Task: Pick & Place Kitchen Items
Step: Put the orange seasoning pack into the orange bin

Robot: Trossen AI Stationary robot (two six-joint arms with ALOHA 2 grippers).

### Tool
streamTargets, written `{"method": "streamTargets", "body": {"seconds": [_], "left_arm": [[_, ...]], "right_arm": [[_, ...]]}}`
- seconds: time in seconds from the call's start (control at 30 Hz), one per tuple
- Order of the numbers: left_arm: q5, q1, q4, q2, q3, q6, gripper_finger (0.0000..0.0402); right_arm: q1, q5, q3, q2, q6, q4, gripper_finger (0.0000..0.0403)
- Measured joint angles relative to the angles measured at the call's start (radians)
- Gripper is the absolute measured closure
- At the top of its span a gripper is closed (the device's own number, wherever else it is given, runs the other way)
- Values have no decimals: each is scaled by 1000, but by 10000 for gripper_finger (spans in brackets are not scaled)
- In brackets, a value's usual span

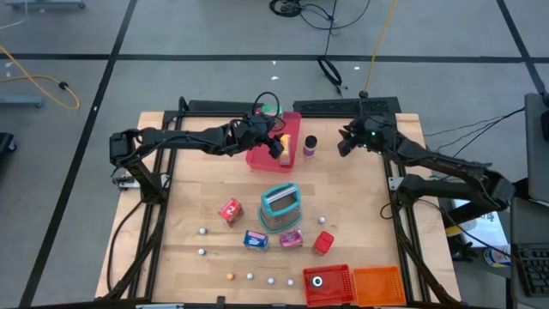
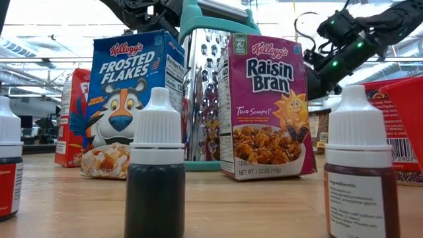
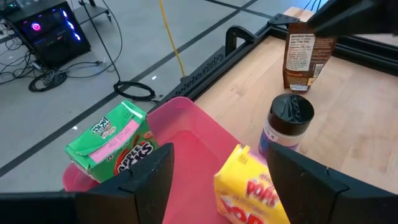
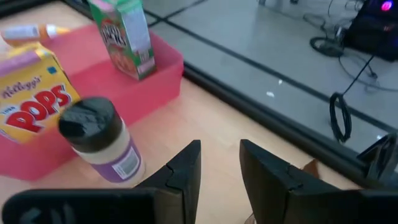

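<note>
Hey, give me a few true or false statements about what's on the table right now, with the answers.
1. A green box stands in the pink tray. True.
2. The left pincer grips the yellow Pops box. False: its fingers are open, the box between them.
3. The black-capped jar sits inside the pink tray. False: it stands on the table beside the tray.
4. The right pincer holds nothing. True.
5. The grater stands upright mid-table. True.

high: overhead | low: table-level | wrists: close, share pink tray (image 3: 205, 134)
</note>
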Motion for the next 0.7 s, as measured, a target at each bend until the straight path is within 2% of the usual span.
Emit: {"method": "streamTargets", "body": {"seconds": [0.1,0.23,0.7], "left_arm": [[0,0,0,0,0,0,144],[0,0,0,0,0,-6,144],[1,0,0,1,0,-23,144]], "right_arm": [[0,8,0,-54,-1,-52,300],[0,99,0,-76,2,-175,300],[-1,74,-23,-72,44,-221,300]]}}
